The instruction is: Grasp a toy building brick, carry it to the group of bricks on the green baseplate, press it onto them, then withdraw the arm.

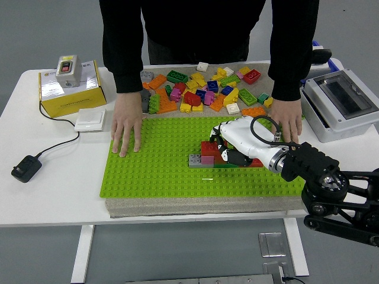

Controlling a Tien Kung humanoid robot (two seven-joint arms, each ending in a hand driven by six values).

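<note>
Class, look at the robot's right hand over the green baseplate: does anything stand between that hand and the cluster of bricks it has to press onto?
Nothing visible does. The right hand is already over the cluster of bricks on the green baseplate. The person's hands lie flat on the baseplate's far corners, clear of the cluster.

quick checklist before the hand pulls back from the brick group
1. Right hand over the brick group on the green baseplate: ok.
2. Carried brick pressed fully onto the group: cannot tell, the hand covers that spot.
3. Fingers released from the brick: cannot tell, they curl down over the group.
4. Baseplate held steady: ok, the person's hands and lie flat on its far corners.
5. Withdrawal path toward the lower right free of loose bricks: ok, but the person's hand sits just beyond the robot's wrist.
6. Loose brick pile undisturbed behind the baseplate: ok.
</note>
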